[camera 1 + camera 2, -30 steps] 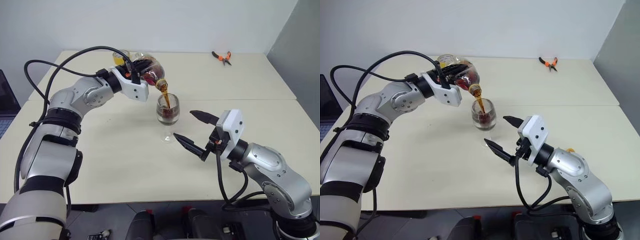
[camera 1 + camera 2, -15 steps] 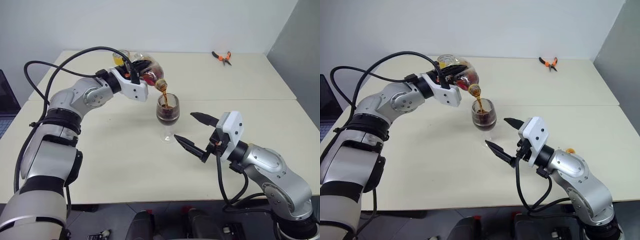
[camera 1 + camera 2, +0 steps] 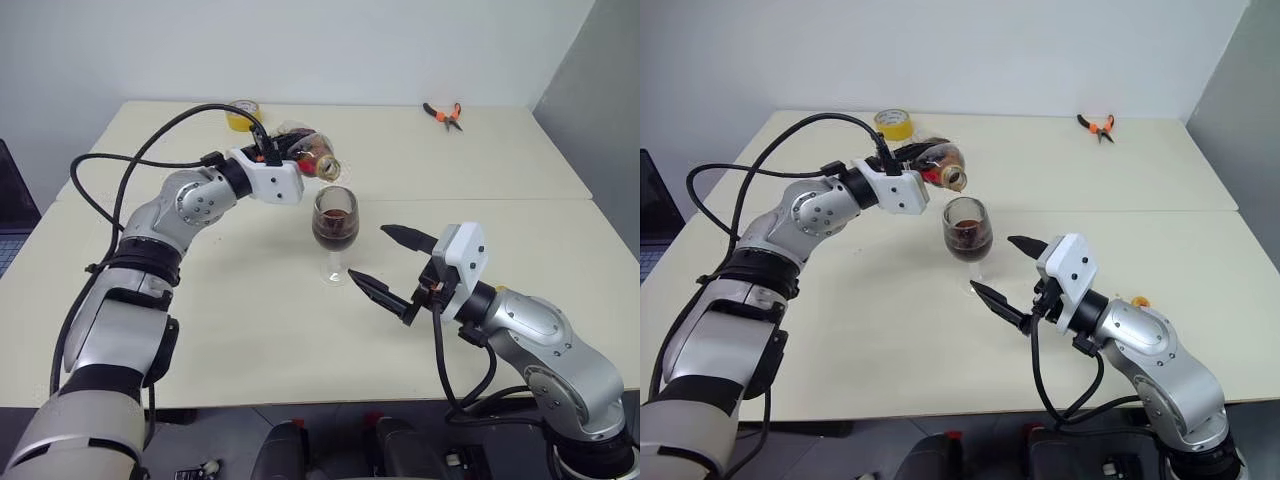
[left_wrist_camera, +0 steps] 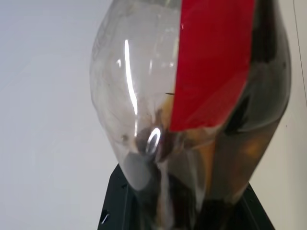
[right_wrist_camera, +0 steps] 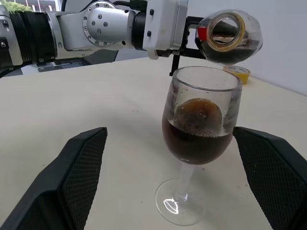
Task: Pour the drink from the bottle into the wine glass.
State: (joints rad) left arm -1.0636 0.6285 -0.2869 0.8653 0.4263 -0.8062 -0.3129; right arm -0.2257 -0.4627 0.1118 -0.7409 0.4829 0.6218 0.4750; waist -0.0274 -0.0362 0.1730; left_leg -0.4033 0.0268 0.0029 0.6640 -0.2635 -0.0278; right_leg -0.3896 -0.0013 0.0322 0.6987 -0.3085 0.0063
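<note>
- Wine glass (image 3: 335, 232): standing upright on the cream table (image 3: 250, 330), taken here as the landmark; its bowl is holding the drink (image 5: 196, 139), a dark brown liquid with foam on top, filling roughly the lower half.
- Bottle (image 3: 312, 160): lying nearly level in the air just above and to the robot's left of the wine glass, open mouth pointing at the rim; a red label band is showing and a little dark liquid is sitting inside. No cap is on the neck.
- Left gripper (image 3: 282, 152): clamping its black fingers tight around the bottle's body, holding it beside the wine glass rim.
- Right gripper (image 3: 392, 262): hovering just to the robot's right of the wine glass foot, its two black fingers (image 5: 79, 167) spread wide, grasping nothing and touching nothing.
- Yellow tape roll (image 3: 243, 113): lying on the table well behind the wine glass, toward the robot's left.
- Orange-handled pliers (image 3: 443, 115): lying at the far edge, well behind the wine glass, toward the robot's right.
</note>
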